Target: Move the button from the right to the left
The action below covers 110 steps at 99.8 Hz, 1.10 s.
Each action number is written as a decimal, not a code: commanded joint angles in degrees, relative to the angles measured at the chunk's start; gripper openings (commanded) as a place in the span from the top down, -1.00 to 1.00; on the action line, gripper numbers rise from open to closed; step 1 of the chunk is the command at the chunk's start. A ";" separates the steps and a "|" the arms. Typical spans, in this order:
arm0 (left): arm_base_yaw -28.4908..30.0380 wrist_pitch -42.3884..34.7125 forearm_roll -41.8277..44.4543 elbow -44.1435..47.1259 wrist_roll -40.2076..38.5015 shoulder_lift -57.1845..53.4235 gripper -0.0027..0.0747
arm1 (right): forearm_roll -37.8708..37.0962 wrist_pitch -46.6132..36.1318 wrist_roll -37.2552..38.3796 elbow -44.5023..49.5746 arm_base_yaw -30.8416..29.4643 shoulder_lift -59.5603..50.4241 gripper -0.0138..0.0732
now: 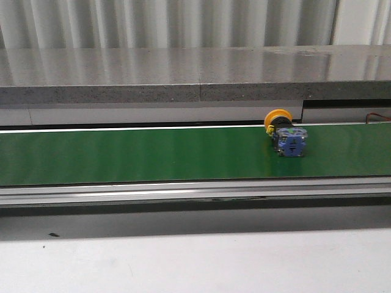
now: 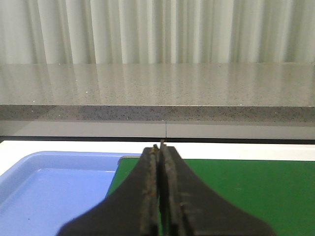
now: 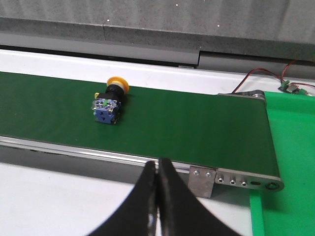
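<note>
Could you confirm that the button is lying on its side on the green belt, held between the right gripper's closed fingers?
Not quite: the button does lie on its side on the green belt, but nothing holds it. The right wrist view shows the right gripper shut on nothing, well short of it.
</note>
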 commanded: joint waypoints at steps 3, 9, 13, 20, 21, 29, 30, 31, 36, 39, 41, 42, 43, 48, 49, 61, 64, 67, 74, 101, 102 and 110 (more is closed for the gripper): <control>0.04 -4.46 -0.27 2.24 -0.47 -1.73 0.98 | -0.75 -5.35 -0.50 -1.35 0.08 0.02 0.84; 0.04 -4.73 -0.27 2.24 -0.47 -1.73 0.98 | -0.75 -5.35 -0.50 -1.35 0.08 0.02 0.84; 0.04 -4.90 -0.27 2.24 -0.47 -1.73 0.98 | -0.75 -5.35 -0.50 -1.35 0.08 0.02 0.84; 0.04 -5.34 -0.27 1.95 -0.47 -1.73 0.98 | -0.75 -5.36 -0.50 -1.35 0.08 0.07 0.84; 0.04 -5.34 -0.27 1.99 -0.47 -1.73 0.99 | -0.75 -5.36 -0.50 -1.35 0.08 0.07 0.84; 0.04 -4.93 -0.27 0.60 -0.47 -1.73 0.99 | -0.75 -5.32 -0.50 -1.35 0.08 0.07 0.84; 0.04 -4.61 -0.27 0.20 -0.47 -1.73 0.99 | -0.75 -5.32 -0.50 -1.35 0.08 0.07 0.84; 0.04 -4.41 -0.27 -0.02 -0.47 -1.62 0.99 | -0.75 -5.32 -0.50 -1.35 0.08 0.07 0.84; 0.04 -2.19 -0.27 -2.01 -0.47 -1.11 0.99 | -0.75 -5.32 -0.50 -1.35 0.08 0.07 0.84; 0.04 0.32 -0.27 -3.82 -0.47 -0.57 0.99 | -0.75 -5.32 -0.50 -1.35 0.08 0.07 0.84; 0.04 1.38 -0.27 -4.98 -0.47 -0.03 0.99 | -0.75 -5.32 -0.50 -1.35 0.08 0.07 0.84; 0.04 2.50 -0.27 -5.38 -0.47 0.17 0.99 | -0.75 -5.32 -0.50 -1.35 0.08 0.07 0.84; 0.04 3.04 -0.27 -5.78 -0.47 0.56 0.99 | -0.75 -5.32 -0.50 -1.35 0.08 0.07 0.84; 0.04 6.54 -0.27 -9.06 -0.47 2.23 0.99 | -0.75 -5.32 -0.50 -1.35 0.08 0.07 0.84; 0.04 7.33 -0.27 -9.45 -0.47 2.51 0.99 | -0.75 -5.32 -0.50 -1.35 0.08 0.07 0.84; 0.04 12.19 -0.36 -16.04 -0.47 8.08 0.99 | -0.75 -5.32 -0.50 -1.35 0.08 0.07 0.84; 0.04 13.48 -0.36 -17.67 -0.47 9.47 0.99 | -0.75 -5.32 -0.50 -1.35 0.08 0.07 0.84; 0.04 15.15 -0.36 -19.71 -0.47 10.91 0.98 | -0.75 -5.32 -0.50 -1.35 0.08 0.07 0.84; 0.04 19.69 -0.52 -24.02 -0.47 14.64 0.98 | -0.75 -5.32 -0.50 -1.35 0.08 0.07 0.84; 0.04 35.79 -0.57 -38.36 5.15 28.34 0.68 | -0.75 -5.32 -0.50 -1.35 0.08 0.07 0.84; 0.04 36.47 -0.69 -38.92 5.15 28.63 0.60 | -0.75 -5.32 -0.50 -1.35 0.08 0.07 0.84; 0.04 40.06 -1.48 -41.74 5.15 31.88 0.11 | -0.75 -5.32 -0.50 -1.35 0.08 0.07 0.84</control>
